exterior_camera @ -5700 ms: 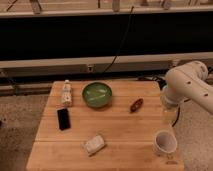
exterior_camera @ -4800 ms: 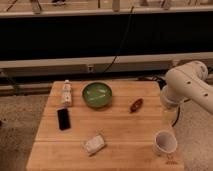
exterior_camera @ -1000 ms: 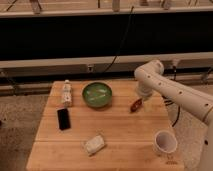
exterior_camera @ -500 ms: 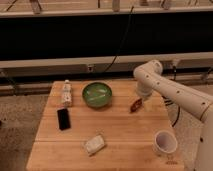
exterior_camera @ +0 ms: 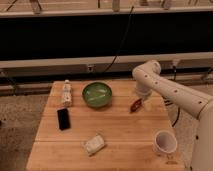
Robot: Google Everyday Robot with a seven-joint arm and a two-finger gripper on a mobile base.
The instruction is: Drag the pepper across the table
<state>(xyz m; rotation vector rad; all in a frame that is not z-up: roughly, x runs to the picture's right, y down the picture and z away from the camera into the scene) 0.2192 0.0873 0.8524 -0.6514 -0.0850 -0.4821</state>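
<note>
Fingers (exterior_camera: 142, 102) spread apart, right at the pepper (exterior_camera: 135, 105), on the table (exterior_camera: 125, 135), green bowl (exterior_camera: 97, 94) nearby

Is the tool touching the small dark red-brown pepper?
Cannot tell. Camera view: the tool sits right at the pepper; neither gap nor contact shows plainly.

Pincer (exterior_camera: 142, 101) by pepper (exterior_camera: 135, 106), right of bowl (exterior_camera: 97, 94)

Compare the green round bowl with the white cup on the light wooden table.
The green round bowl is wide and shallow; the white cup is narrower and taller. The bowl stands at the back middle of the light wooden table; the cup stands near the front right corner. The gripper, above the small dark red pepper, is nearer the bowl than the cup. Both stand upright, mouths up.
</note>
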